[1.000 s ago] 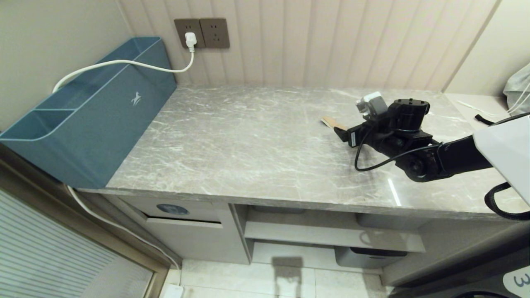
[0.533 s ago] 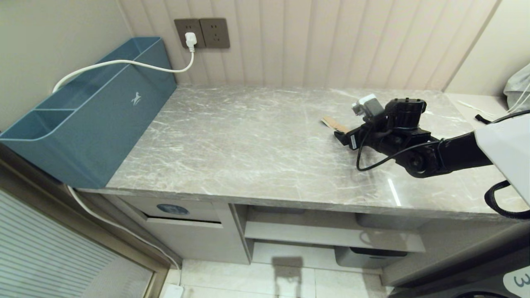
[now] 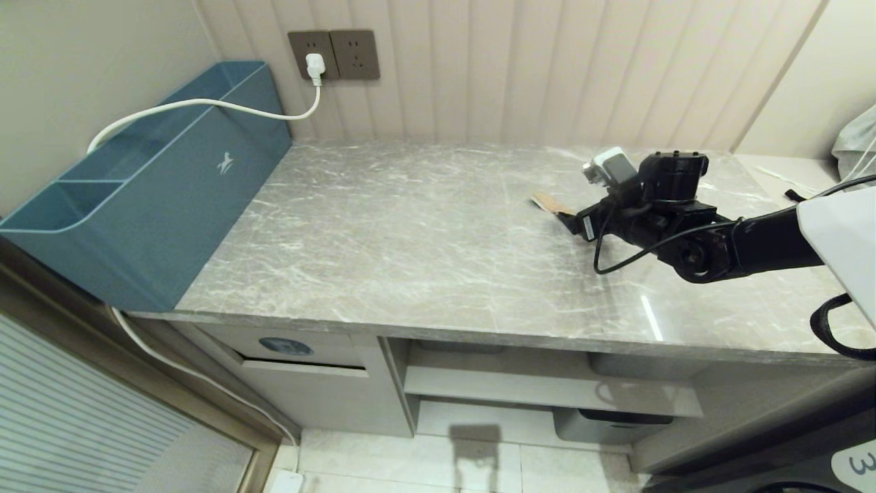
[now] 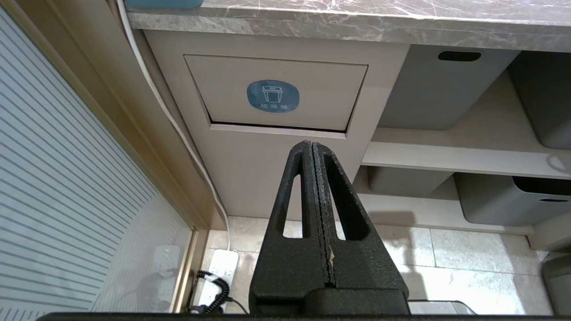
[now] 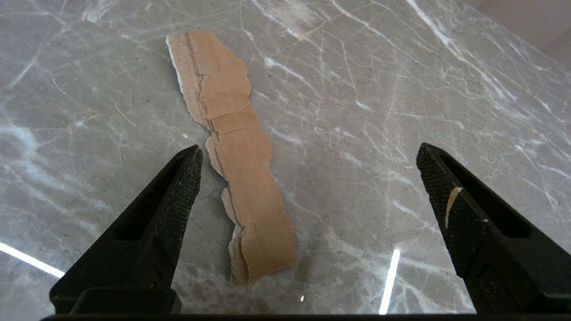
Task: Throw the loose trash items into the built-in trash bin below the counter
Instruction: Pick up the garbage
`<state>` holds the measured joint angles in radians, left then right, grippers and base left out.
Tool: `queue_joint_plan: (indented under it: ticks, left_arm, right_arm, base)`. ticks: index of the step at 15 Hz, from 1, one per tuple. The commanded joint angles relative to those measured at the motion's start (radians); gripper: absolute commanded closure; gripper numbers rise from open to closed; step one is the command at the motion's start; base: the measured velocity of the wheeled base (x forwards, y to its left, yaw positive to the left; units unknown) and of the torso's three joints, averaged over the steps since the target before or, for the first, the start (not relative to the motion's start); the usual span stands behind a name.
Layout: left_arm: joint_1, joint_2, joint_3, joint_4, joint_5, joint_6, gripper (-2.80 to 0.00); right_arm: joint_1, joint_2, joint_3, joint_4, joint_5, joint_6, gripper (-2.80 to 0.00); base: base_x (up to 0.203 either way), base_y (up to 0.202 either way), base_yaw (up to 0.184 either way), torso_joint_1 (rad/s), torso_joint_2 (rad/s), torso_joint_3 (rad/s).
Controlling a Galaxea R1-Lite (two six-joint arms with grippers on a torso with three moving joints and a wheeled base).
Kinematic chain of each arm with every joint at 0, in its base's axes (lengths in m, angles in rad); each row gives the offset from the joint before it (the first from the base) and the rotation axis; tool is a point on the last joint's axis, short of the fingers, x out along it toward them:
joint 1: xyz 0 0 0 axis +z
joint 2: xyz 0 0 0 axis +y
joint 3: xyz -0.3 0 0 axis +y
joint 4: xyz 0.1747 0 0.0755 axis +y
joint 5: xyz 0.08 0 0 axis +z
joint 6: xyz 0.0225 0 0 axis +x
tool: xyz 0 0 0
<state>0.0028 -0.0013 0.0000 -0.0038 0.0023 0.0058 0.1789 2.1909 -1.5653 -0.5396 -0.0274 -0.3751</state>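
Only one piece of loose trash shows on the bench [image 3: 410, 233]: a long torn brown cardboard scrap [image 5: 232, 151] lying flat on the grey marbled top, toward the right and rear of the slab in the head view [image 3: 549, 203]. No other scraps and no silvery packet are visible anywhere on the stone, so by the look of it most of the clearing is done and this strip may be the last item, though the pictures cannot confirm what already sits in the bin.

The right hand [image 5: 308, 178] hangs low over the bench with its fingers spread wide and nothing between them. In the right wrist view the scrap lies between the two fingertips, closer to one finger [image 5: 178, 187] than the other, and is not touched. The pickup is not yet made.

The left hand [image 4: 314, 151] is in front of the bench, its fingers pressed together and empty, pointing toward the built-in trash bin [image 4: 276, 93]. The bin's flap with the round blue sticker appears closed, or nearly so, under the bench's left end [image 3: 287, 346].

What remains, judging from this: pinch the thin, flat strip off the smooth stone, carry it down and leftward to the flap, push it through, and let go.
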Motion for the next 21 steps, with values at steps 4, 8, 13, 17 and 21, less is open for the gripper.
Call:
queue_joint_plan:
  ticks: [4, 8, 13, 17, 21]
  left_arm:
    - [0.000, 0.000, 0.002, -0.001, 0.001, 0.000, 0.00]
    - [0.000, 0.000, 0.002, -0.001, 0.000, 0.000, 0.00]
    - [0.000, 0.000, 0.002, -0.001, 0.001, 0.000, 0.00]
    - [0.000, 0.000, 0.002, -0.001, -0.001, 0.000, 0.00]
    - [0.000, 0.000, 0.002, -0.001, -0.001, 0.000, 0.00]
  right_arm:
    - [0.001, -0.006, 0.041, -0.007, -0.002, -0.005, -2.80]
    - [0.001, -0.006, 0.049, -0.007, -0.012, -0.005, -2.80]
    - [0.001, -0.014, 0.076, -0.005, -0.012, -0.002, 0.00]
    - [0.001, -0.023, 0.096, -0.010, -0.012, -0.001, 0.00]
    - [0.001, -0.027, 0.096, -0.011, -0.011, -0.002, 0.00]
  base:
    - [0.000, 0.000, 0.000, 0.000, 0.00, 0.000]
    - [0.000, 0.000, 0.000, 0.000, 0.00, 0.000]
    - [0.000, 0.000, 0.000, 0.000, 0.00, 0.000]
    - [0.000, 0.000, 0.000, 0.000, 0.00, 0.000]
    - [0.000, 0.000, 0.000, 0.000, 0.00, 0.000]
